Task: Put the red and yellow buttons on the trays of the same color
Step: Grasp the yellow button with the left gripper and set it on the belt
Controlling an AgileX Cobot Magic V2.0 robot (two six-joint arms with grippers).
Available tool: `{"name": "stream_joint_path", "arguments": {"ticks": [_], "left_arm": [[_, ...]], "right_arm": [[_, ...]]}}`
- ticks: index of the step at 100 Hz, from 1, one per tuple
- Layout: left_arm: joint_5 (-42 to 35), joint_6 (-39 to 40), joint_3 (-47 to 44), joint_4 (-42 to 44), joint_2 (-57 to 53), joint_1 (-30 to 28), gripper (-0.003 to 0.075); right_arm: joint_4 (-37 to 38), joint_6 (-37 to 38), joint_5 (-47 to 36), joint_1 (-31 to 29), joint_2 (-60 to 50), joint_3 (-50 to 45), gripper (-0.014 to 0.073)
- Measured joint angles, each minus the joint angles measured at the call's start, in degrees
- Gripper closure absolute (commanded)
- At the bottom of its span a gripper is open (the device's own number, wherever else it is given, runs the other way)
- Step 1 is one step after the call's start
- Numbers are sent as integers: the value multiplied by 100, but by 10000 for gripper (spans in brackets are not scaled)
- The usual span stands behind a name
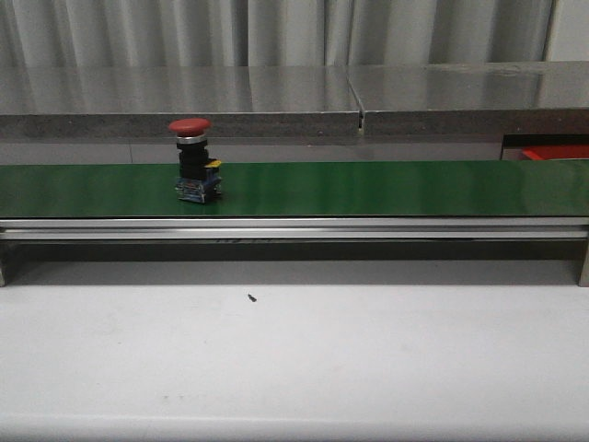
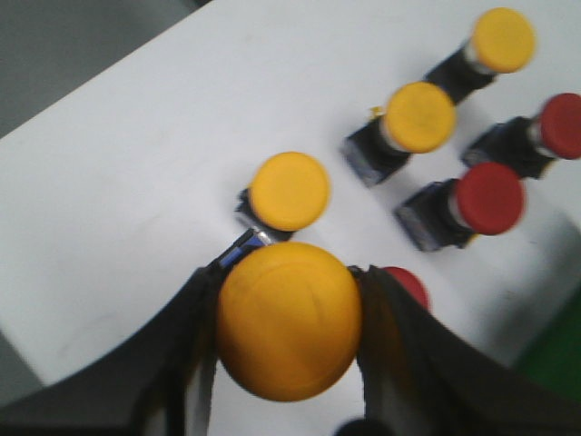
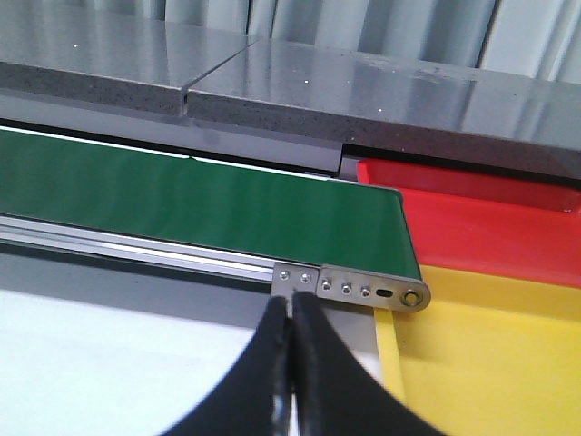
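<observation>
Left gripper (image 2: 289, 363): its two dark fingers (image 2: 186, 354) clamp a yellow button (image 2: 289, 318) by the sides of its domed cap, which fills the gap between them. Beneath and beyond the held part, a white table (image 2: 136, 182) carries six more pushbuttons: three with yellow caps (nearest yellow cap (image 2: 290, 191), just past the held one; middle yellow cap (image 2: 419, 116); far yellow cap (image 2: 502, 39)) and three with red caps (large red cap (image 2: 490, 197); edge red cap (image 2: 563, 125); a half-hidden red cap (image 2: 406, 283) touching the right finger's outline). The table's edge runs diagonally well away from the cluster; bare white surface lies open on the side away from the red caps.

Right gripper (image 3: 291, 372): fingers pressed together, nothing between them. It hangs near the end of the green conveyor belt (image 3: 200, 209), just short of the belt's metal end bracket (image 3: 349, 286). Past the belt's end sit one red tray (image 3: 490, 227) and, adjoining it on the nearer side, one yellow tray (image 3: 490, 354).

Front view: one red button (image 1: 195, 161) stands upright on the belt, left of centre, with long clear belt to its right. A small dark speck (image 1: 251, 297) lies on the table. No legible writing appears.
</observation>
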State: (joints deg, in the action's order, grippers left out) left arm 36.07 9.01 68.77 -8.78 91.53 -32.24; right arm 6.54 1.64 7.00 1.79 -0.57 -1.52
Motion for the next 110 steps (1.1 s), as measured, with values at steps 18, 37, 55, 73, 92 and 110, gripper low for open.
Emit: {"name": "stream_joint_path", "arguments": {"ticks": [18, 37, 55, 73, 92, 110], "left_arm": [[504, -815, 590, -670, -48, 713, 711], [696, -1009, 1154, -802, 112, 1418, 711], [863, -1079, 1473, -802, 634, 1902, 711], [931, -1088, 1645, -973, 1184, 2167, 710], [1050, -1091, 1752, -1123, 1475, 2188, 649], [1148, -1254, 1776, -1160, 1497, 2188, 311]], "right_arm": [[0, 0, 0, 0, 0, 0, 660], [0, 0, 0, 0, 0, 0, 660], [0, 0, 0, 0, 0, 0, 660], [0, 0, 0, 0, 0, 0, 660], [0, 0, 0, 0, 0, 0, 660], [0, 0, 0, 0, 0, 0, 660]]}}
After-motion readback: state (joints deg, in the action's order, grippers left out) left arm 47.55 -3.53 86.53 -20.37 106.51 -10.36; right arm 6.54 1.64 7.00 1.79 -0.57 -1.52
